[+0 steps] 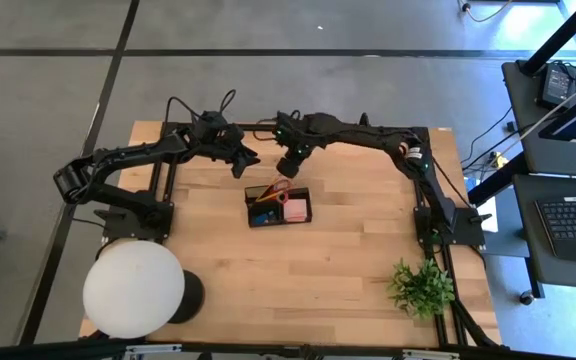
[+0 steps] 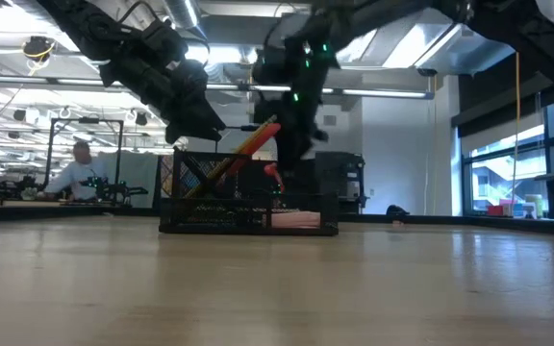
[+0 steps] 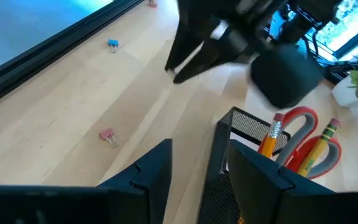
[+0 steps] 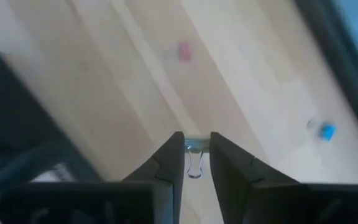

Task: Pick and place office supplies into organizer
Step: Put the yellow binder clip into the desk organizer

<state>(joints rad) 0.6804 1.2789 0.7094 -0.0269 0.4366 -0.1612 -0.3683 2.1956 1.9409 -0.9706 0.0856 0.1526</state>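
The black mesh organizer stands mid-table. It holds red-handled scissors, yellow pencils and a pink note block. My right gripper hangs above the table just beyond the organizer's far edge, shut on a small binder clip. My left gripper hovers open above the organizer's far-left corner and touches nothing. A pink clip and a blue clip lie loose on the wood at the far side. My right gripper pinches the small binder clip between its two fingertips, and the wire loops show in the gap. The fingers point steeply down from above. The clip is lifted clear of the table.
A large white round lamp stands at the near left corner and a green plant at the near right. The two grippers are close together above the organizer's far side. Bare wood lies in front of the organizer.
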